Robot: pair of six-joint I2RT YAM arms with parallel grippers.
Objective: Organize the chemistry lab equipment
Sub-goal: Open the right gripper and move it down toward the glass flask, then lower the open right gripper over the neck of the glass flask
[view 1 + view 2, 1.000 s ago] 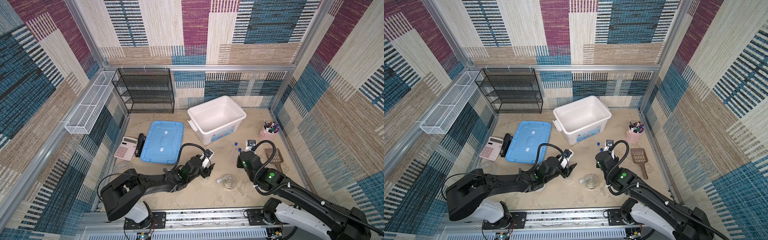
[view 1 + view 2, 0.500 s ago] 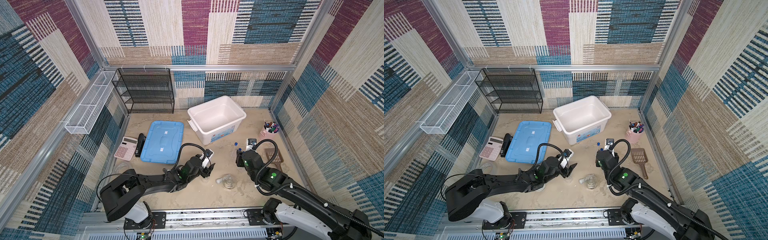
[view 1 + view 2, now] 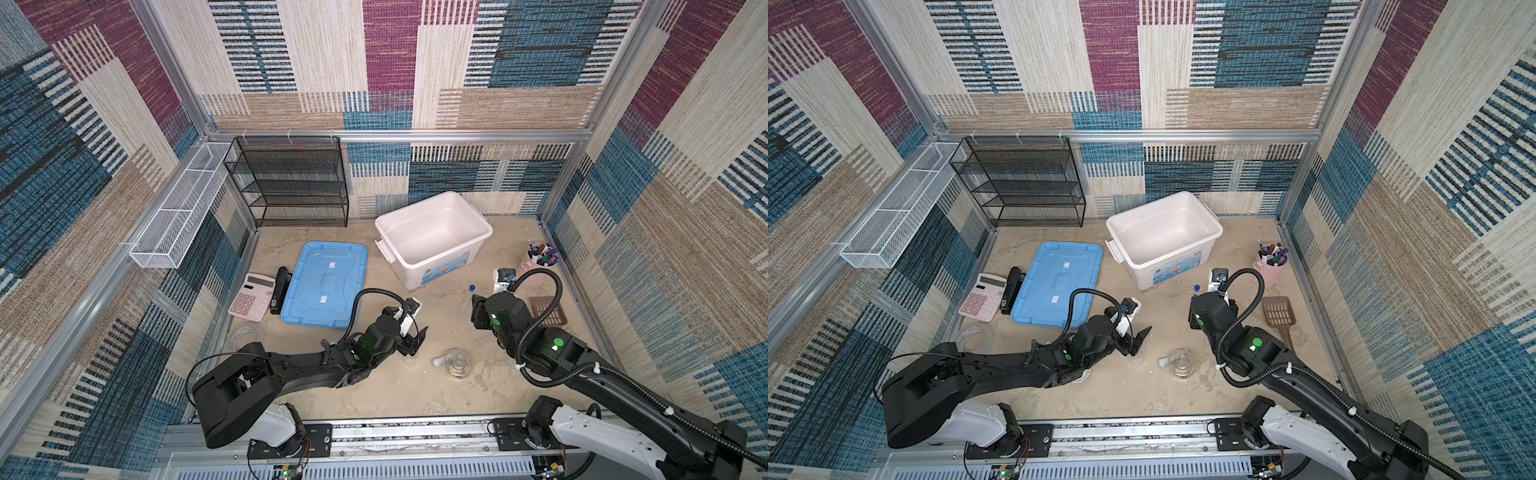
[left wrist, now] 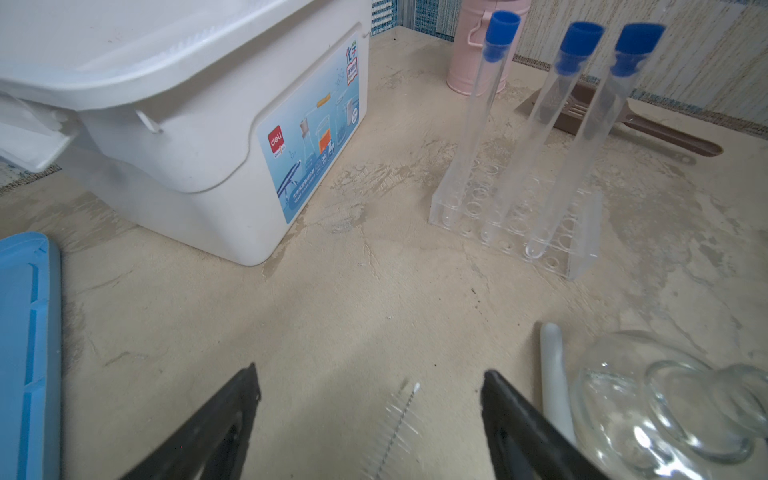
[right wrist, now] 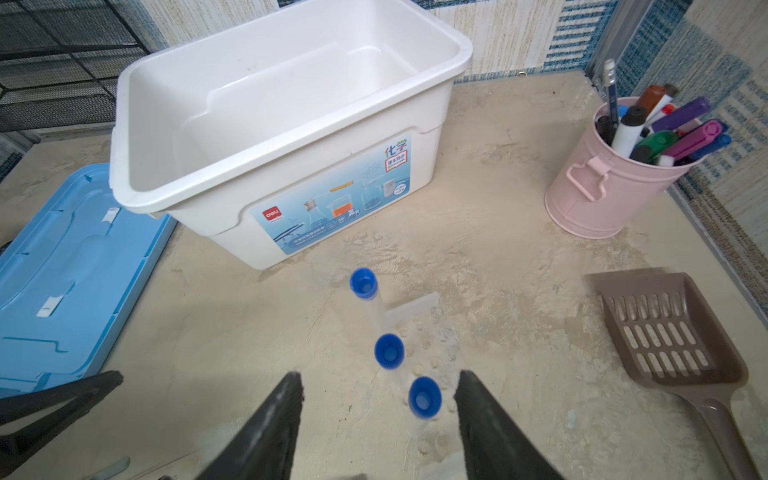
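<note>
Three clear test tubes with blue caps point(image 4: 577, 41) stand in a clear rack point(image 4: 515, 232) in front of the white bin. My right gripper point(image 5: 376, 378) hovers above them, open. The nearest cap point(image 5: 424, 397) sits between its fingers, touching neither. My left gripper point(image 4: 370, 378) is open low over the table point(image 3: 415, 338). The thin wire brush point(image 4: 399, 424) lies on the table between its fingers. A clear glass flask point(image 4: 665, 407) sits just to that gripper's right point(image 3: 456, 362), with a short white rod point(image 4: 552, 374) beside it.
The open white bin point(image 3: 415, 206) stands at the back, its blue lid point(image 3: 326, 286) flat to its left. Further left are a black stapler point(image 3: 280, 284) and pink calculator point(image 3: 251, 297). On the right are a brown scoop point(image 3: 548, 311) and a pink pen cup point(image 3: 540, 262). A black wire shelf point(image 3: 291, 183) lines the back wall.
Both arms have stayed almost where they were. The right wrist has shifted slightly over the tubes, and the left jaws look spread a little wider.
</note>
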